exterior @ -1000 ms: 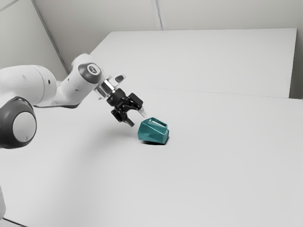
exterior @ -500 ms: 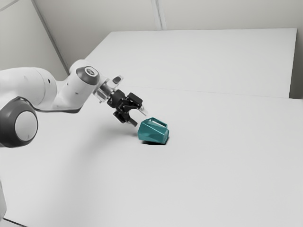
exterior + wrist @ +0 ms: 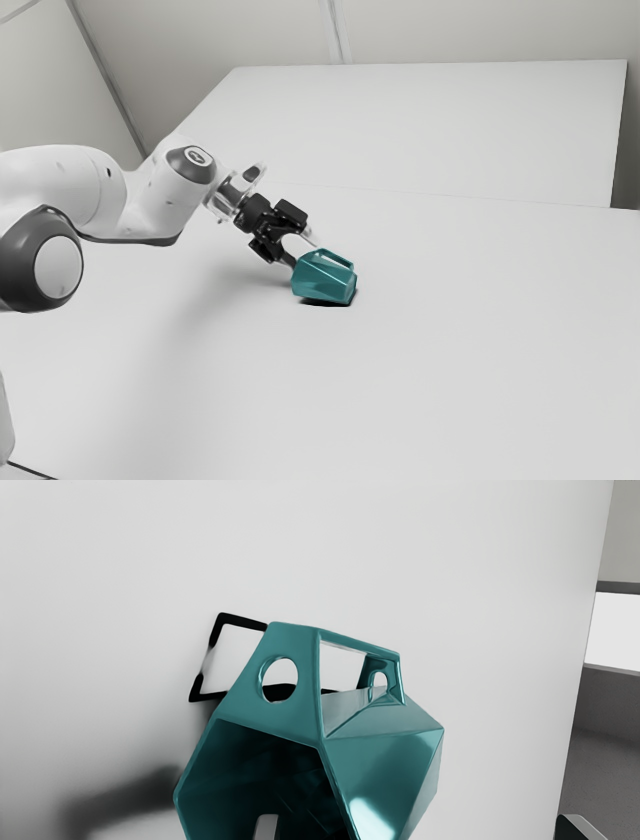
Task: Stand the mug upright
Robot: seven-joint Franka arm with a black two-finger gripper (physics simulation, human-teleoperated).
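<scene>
Lying on its side on the table [image 3: 450, 370], the mug [image 3: 323, 280] is near the centre of the exterior view, the released gripper [image 3: 303, 253] at its upper left. The wrist view shows one fingertip [image 3: 266, 827] before the mug's dark mouth [image 3: 265, 775], the other [image 3: 580, 827] spread wide, outside the mug.

The mug [image 3: 325, 278] presents a teal exterior; its interior reads as dark teal. The gripper [image 3: 303, 249] I operate is black. The arm [image 3: 65, 188] is white with dark grey joint covers. The table [image 3: 450, 380] has a plain pale grey surface. I observe black in the mug's shadow [image 3: 242, 620].
</scene>
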